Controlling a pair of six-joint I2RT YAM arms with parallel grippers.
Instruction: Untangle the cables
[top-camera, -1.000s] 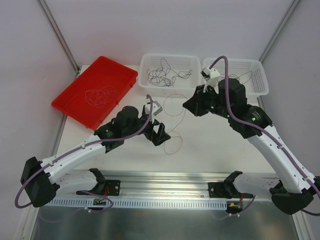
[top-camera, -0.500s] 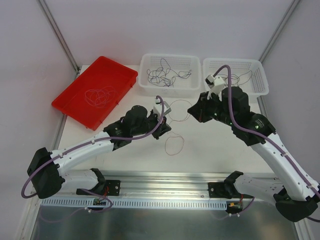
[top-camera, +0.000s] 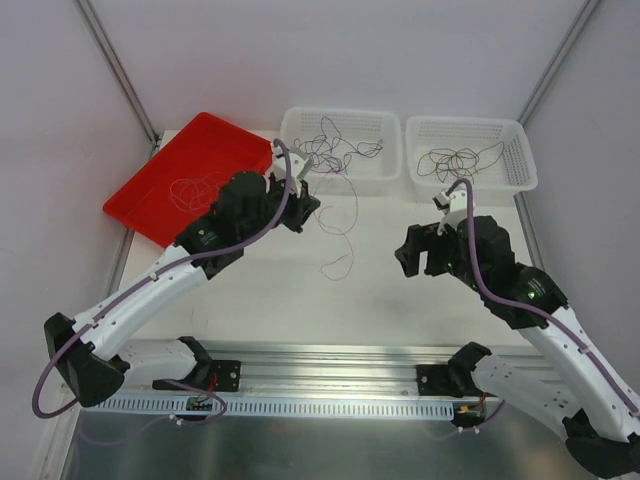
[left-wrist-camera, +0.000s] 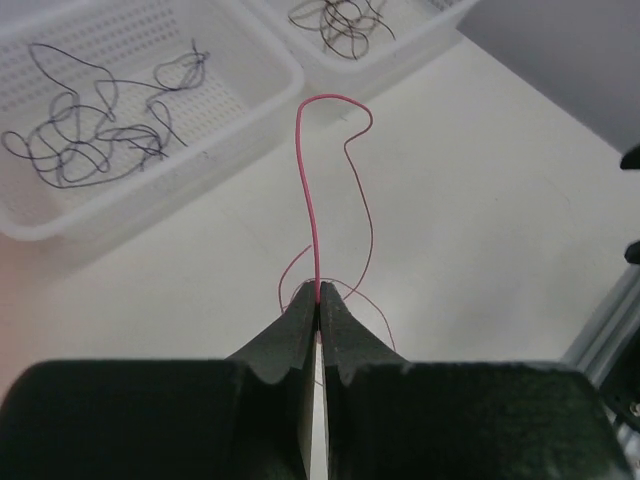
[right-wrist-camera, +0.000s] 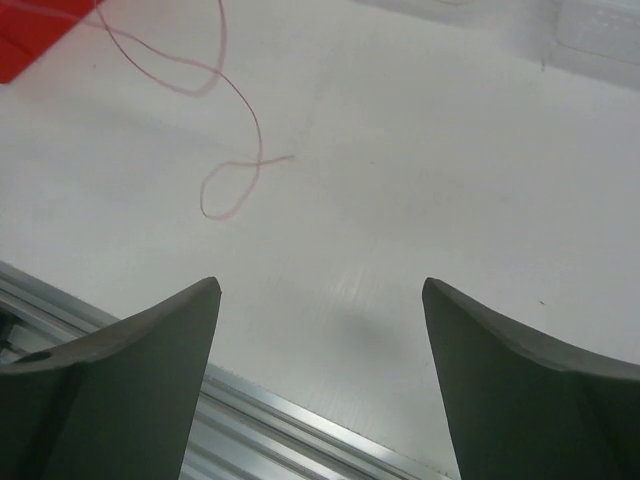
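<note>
A thin red-pink cable (left-wrist-camera: 311, 200) rises from my left gripper (left-wrist-camera: 318, 298), which is shut on it. In the top view that gripper (top-camera: 306, 203) sits between the red tray and the middle basket. The held cable (top-camera: 338, 266) trails down-right onto the table and ends in a small loop (right-wrist-camera: 230, 190). My right gripper (top-camera: 412, 258) hovers over the table to the right of that loop. It stands open (right-wrist-camera: 320, 290) with nothing between its fingers. Dark cables lie tangled in the middle basket (top-camera: 330, 152) and others in the right basket (top-camera: 455, 160).
A red tray (top-camera: 150, 205) at the back left holds a pale coil of cable (top-camera: 192, 188). Two white perforated baskets (top-camera: 300, 175) (top-camera: 515, 175) stand along the back. An aluminium rail (top-camera: 330, 360) runs along the near edge below both grippers.
My left gripper shut on the red-pink cable and carried it up and left towards the red tray. My right gripper opened, let the cable go and drew back to the near right.
</note>
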